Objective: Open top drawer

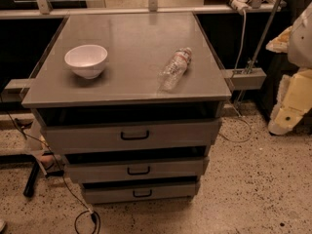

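The top drawer (131, 136) is the widest of three grey drawers in a grey cabinet, with a small black bar handle (135, 136) at its centre. A dark gap shows between its front and the cabinet top (126, 57). Its inside is hidden. My arm, cream and white, comes in at the right edge, and my gripper (284, 117) hangs higher than the cabinet top, off its right side, well apart from the drawer handle and touching nothing.
A white bowl (86, 60) stands on the cabinet top at the left. A clear plastic bottle (175, 68) lies on its side at the right. Two narrower drawers (138, 170) (141, 193) sit below. Cables (83, 218) trail on the speckled floor at the left.
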